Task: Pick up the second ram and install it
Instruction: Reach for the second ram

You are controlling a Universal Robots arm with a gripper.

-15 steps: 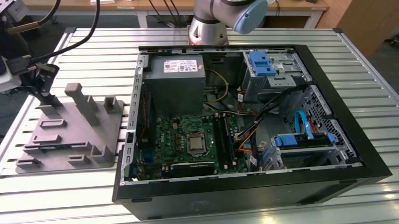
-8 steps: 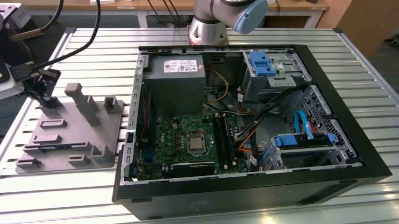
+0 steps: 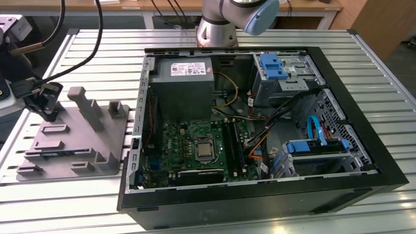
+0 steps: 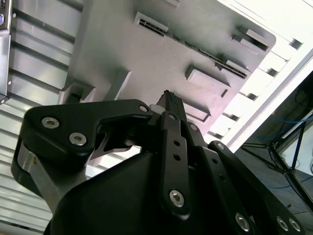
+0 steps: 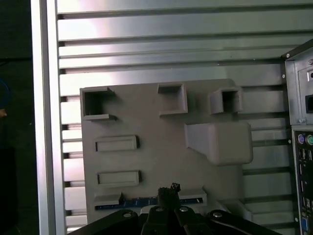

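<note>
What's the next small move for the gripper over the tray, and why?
Probably a short straight descent onto the second ram. In the first wrist view the gripper sits over that dark strip, which stands edge-up in a slot of the gray tray; in the exterior view the gripper hangs above the tray, so height looks like the gap left.

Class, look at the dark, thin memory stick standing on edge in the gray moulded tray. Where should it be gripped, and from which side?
Grip the dark, thin memory stick across its two flat faces near mid-length, coming straight down from above. It stands edge-up in a slot of the gray moulded tray, so probably only its top edge is free.
</note>
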